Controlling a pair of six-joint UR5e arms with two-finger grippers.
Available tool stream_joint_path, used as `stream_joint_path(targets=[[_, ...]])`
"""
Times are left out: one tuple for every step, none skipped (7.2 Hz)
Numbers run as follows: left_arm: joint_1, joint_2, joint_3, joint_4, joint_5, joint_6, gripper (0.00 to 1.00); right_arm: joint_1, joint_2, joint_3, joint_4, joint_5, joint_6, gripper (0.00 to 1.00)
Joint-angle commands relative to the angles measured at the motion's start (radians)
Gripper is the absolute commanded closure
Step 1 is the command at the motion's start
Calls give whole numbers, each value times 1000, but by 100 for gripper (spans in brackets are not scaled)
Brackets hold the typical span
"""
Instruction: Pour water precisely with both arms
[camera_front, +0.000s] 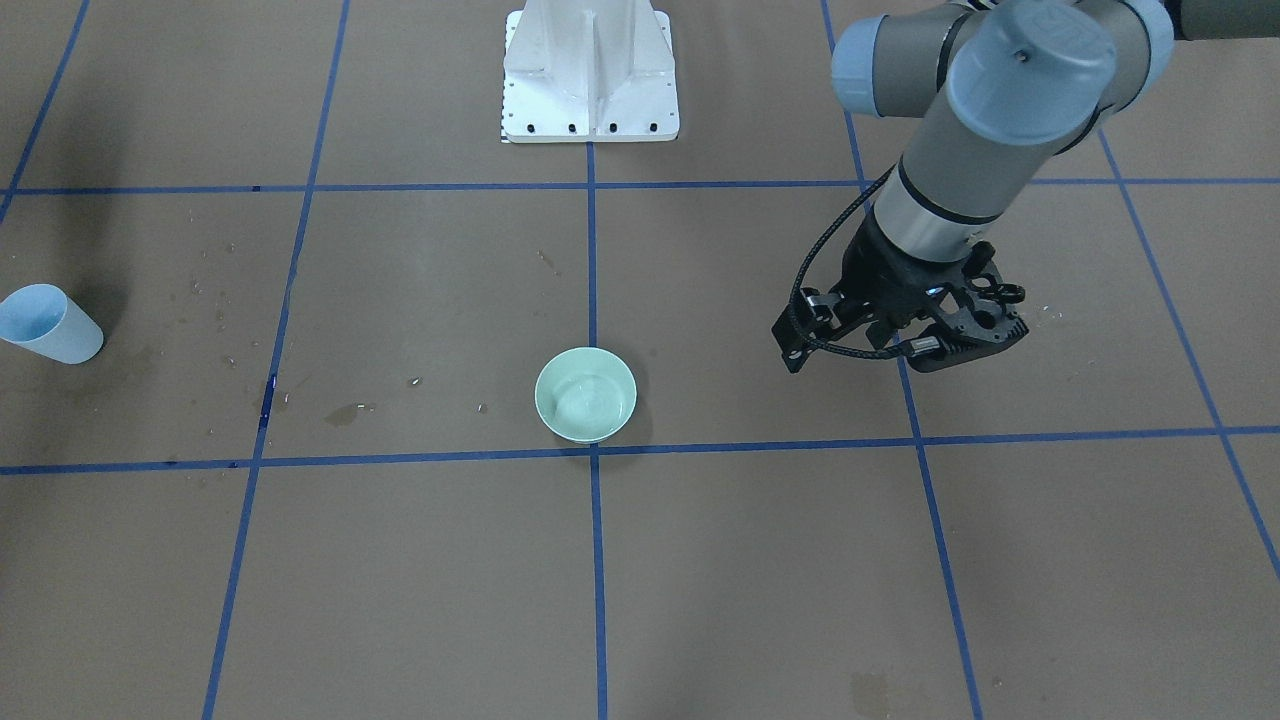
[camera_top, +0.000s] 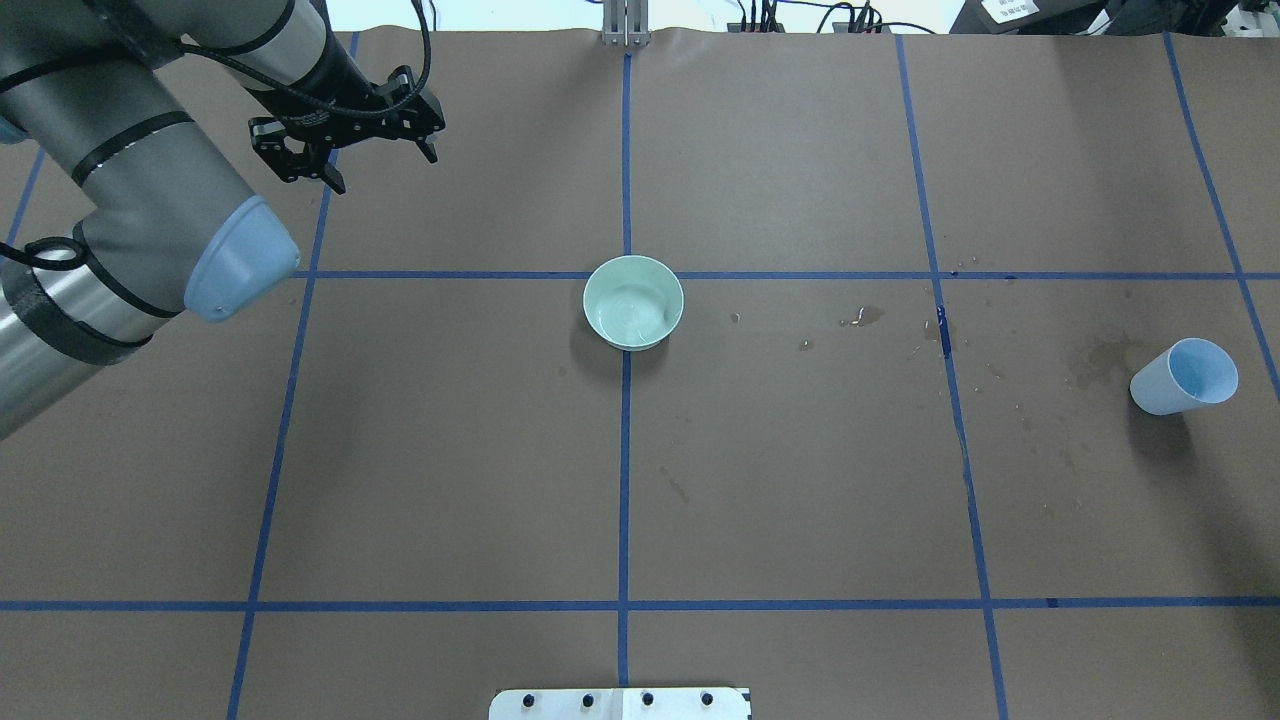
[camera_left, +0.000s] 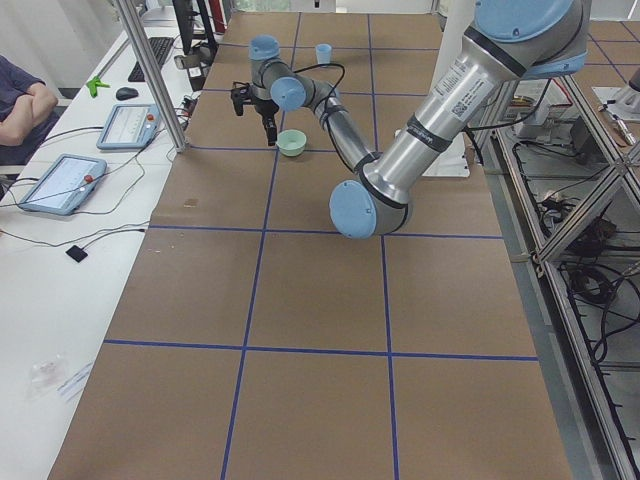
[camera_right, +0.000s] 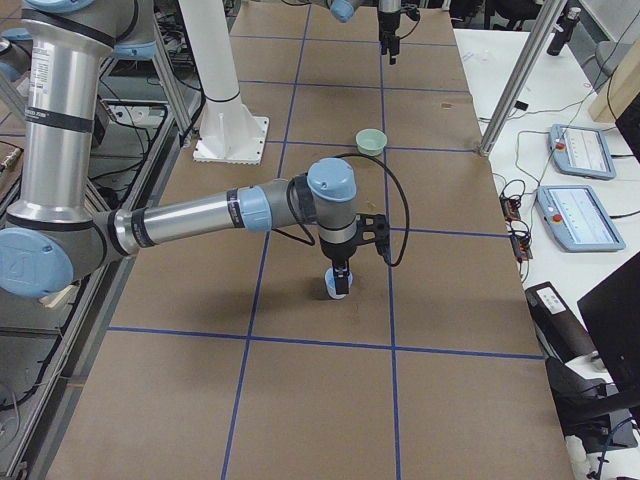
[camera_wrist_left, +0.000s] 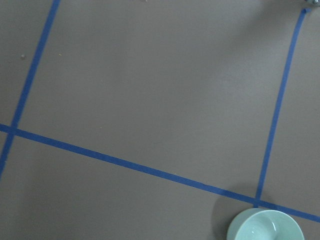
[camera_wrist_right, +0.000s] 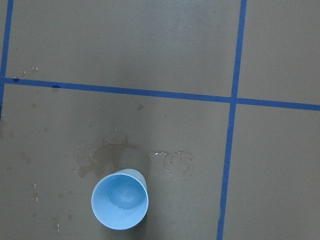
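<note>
A pale green bowl (camera_top: 633, 302) stands at the table's centre on a blue tape crossing, with a wet sheen of water (camera_front: 590, 405) inside. A light blue cup (camera_top: 1185, 377) stands upright far to the robot's right; the right wrist view looks straight down into the cup (camera_wrist_right: 120, 199). My left gripper (camera_top: 382, 168) hovers open and empty, beyond the bowl and to its left. My right gripper (camera_right: 340, 272) hangs just above the cup (camera_right: 335, 288), seen only in the exterior right view, and it is open.
Wet stains and droplets (camera_wrist_right: 172, 162) mark the brown paper around the cup and between the cup and the bowl (camera_top: 865, 315). The white pedestal (camera_front: 590, 70) stands at the robot's side. An operator and tablets (camera_left: 60, 180) are beside the table.
</note>
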Motion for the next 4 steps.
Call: stream_joint_path(targets=[[-5,20,-11,0,3,7,0,-7,-110,14,175,-43,80,1],[-5,40,-11,-3,6,7,0,-34,-110,27,177,-39,182,1],[-2,52,-13,-4,7,7,0,-78,-131,81,178,-50,280,1],[-1,54,-11,-4,9,6,0,-115,-147,130,182,-65,387,1]])
